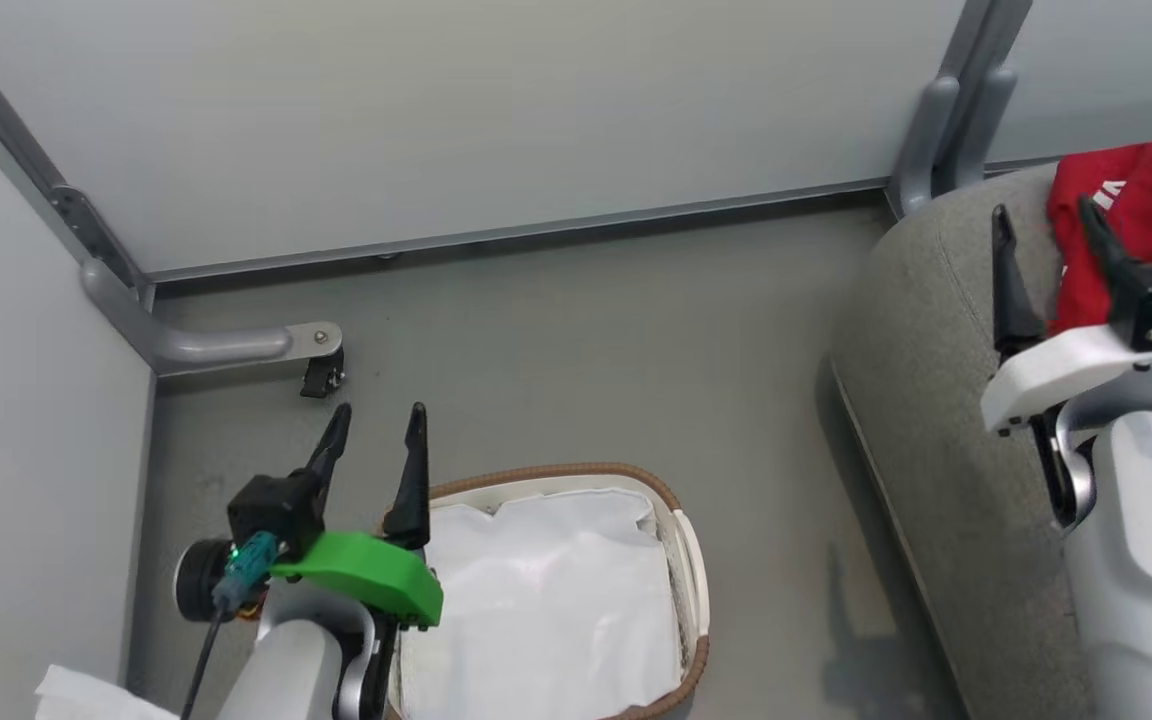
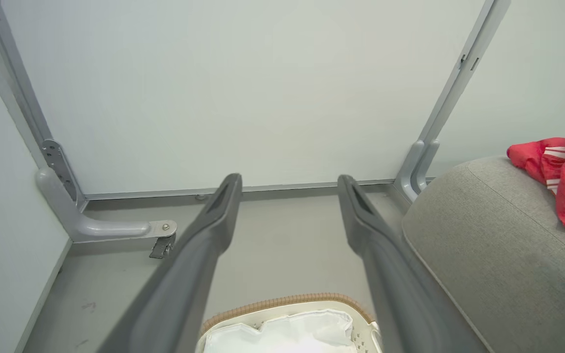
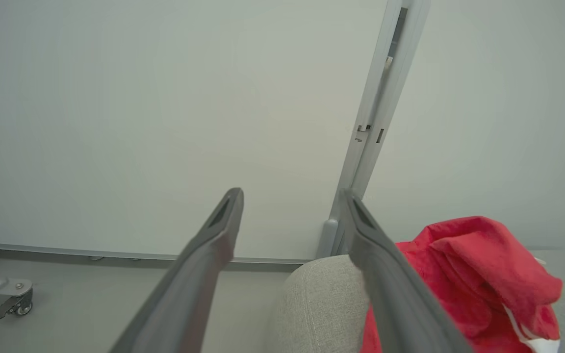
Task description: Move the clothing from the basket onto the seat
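The red clothing (image 1: 1141,210) with white stripes lies bunched on the grey seat (image 1: 936,400) at the right; it also shows as red clothing (image 2: 564,171) and red clothing (image 3: 474,274) on the seat (image 2: 488,245) (image 3: 321,304). My right gripper (image 1: 1044,218) hovers open above the seat's corner, just left of the clothing, holding nothing. The basket (image 1: 671,500) sits on the floor, showing its white liner (image 1: 546,600). My left gripper (image 1: 376,420) stands open over the basket's left rim, holding nothing. The basket (image 2: 282,304) peeks in at the bottom of the left wrist view.
Pale partition walls close the corner behind. A grey support foot with a caster (image 1: 321,370) stands on the floor at the left, another post (image 1: 936,130) behind the seat. Open grey floor (image 1: 586,350) lies between basket and seat.
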Available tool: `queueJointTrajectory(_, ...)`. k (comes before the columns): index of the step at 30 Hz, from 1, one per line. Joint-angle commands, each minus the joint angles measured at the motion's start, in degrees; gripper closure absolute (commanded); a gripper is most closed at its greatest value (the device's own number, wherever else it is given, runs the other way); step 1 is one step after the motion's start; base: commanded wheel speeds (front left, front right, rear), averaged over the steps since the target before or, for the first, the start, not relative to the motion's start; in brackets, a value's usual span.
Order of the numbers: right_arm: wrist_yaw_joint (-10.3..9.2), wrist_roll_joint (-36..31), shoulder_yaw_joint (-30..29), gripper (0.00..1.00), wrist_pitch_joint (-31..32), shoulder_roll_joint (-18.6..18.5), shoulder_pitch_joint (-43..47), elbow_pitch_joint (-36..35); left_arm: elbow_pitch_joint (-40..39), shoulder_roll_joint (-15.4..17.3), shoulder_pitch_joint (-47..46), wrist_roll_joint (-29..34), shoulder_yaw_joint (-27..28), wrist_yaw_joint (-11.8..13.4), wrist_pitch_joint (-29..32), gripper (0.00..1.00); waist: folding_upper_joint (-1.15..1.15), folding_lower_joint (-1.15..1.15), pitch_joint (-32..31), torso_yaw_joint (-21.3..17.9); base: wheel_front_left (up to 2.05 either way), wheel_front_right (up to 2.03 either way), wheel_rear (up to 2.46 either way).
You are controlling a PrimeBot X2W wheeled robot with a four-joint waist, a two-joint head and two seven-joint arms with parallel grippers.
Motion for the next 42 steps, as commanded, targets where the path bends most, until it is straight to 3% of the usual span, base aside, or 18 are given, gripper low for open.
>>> queueJointTrajectory(1, -0.08, 0.6, 0.1, 0.00, -0.3, 0.9, 2.4, -1.3, -0.6, 0.1, 1.9, 0.8, 1.5, 0.7, -0.1, 0.00, 0.00, 0.00, -2.4, 2.2, 0.00, 0.00, 0.00)
queueJointTrajectory(7, -0.08, 1.6, 1.3, 0.00, -0.3, 4.3, 9.4, -5.5, -2.4, 0.1, 7.0, 1.6, 7.8, 0.8, -0.1, 0.00, 0.00, 0.00, -4.1, 2.2, 0.00, 0.00, 0.00)
queueJointTrajectory(14, -0.07, 6.8, 4.5, 0.00, -0.3, 5.0, 17.2, -8.3, -4.3, 0.1, 12.4, 2.7, 11.8, 0.0, -0.1, 0.00, 0.00, 0.00, -5.3, 1.8, 0.00, 0.00, 0.00)
queueJointTrajectory(26, -0.08, 10.2, 5.9, 0.00, -0.3, 5.0, 25.2, -10.4, -6.4, 0.1, 16.7, 1.1, 11.7, 0.8, -0.1, 0.00, 0.00, 0.00, -6.1, 1.4, 0.00, 0.00, 0.00)
queueJointTrajectory(42, -0.08, 12.0, 7.6, 0.00, -0.3, 5.0, 25.9, -9.2, -5.2, 0.1, 16.2, 0.8, 11.1, 1.1, -0.1, 0.00, 0.00, 0.00, -6.2, 1.8, 0.00, 0.00, 0.00)
